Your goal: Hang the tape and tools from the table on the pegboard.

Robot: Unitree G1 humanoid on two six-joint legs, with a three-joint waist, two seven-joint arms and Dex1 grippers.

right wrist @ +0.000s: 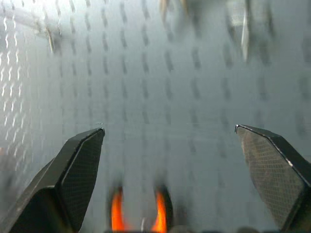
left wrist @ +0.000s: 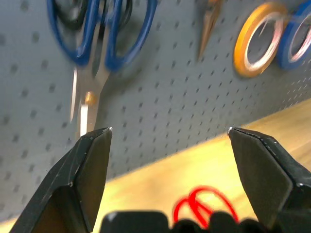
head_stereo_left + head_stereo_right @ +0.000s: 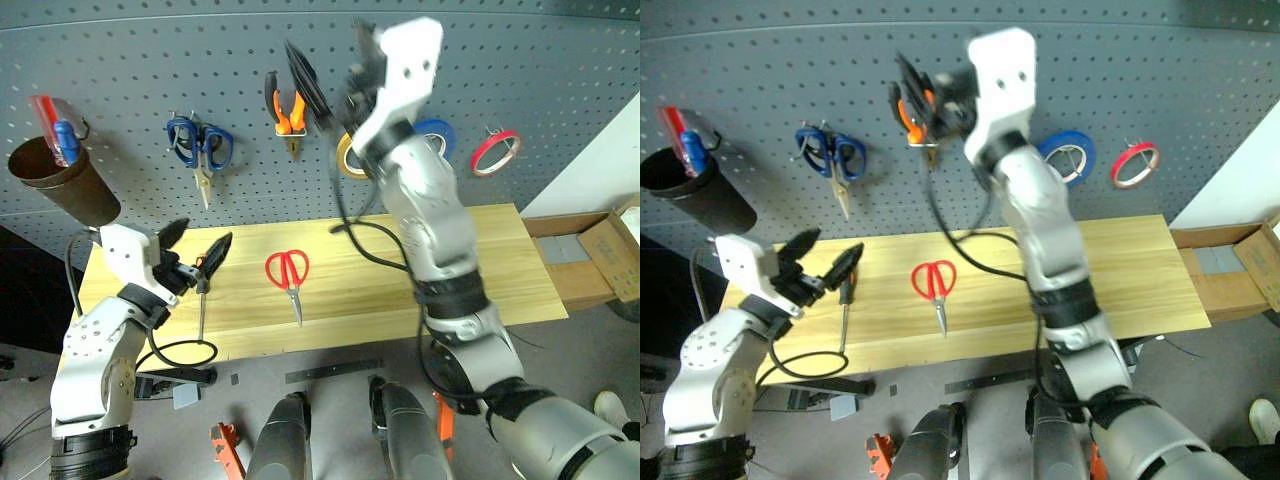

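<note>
A: On the table (image 3: 470, 260), red scissors (image 3: 288, 275) lie flat, well right of the left gripper (image 3: 195, 250), jaws wide, holding nothing. Screwdriver (image 3: 202, 300) lies just under its fingertips; contact unclear.

B: Right one?

A: Right gripper (image 3: 330, 85) is up at the pegboard (image 3: 130, 70), spread wide, empty, just beside the hung pliers (image 3: 286, 115). Red tape (image 3: 496, 151) hangs far right.

B: View differences?

A: Right wrist view catches only the orange pliers handles between its fingers. Head views add blue scissors (image 3: 200, 145), yellow tape (image 3: 350, 155), blue tape (image 3: 1068, 155).
</note>
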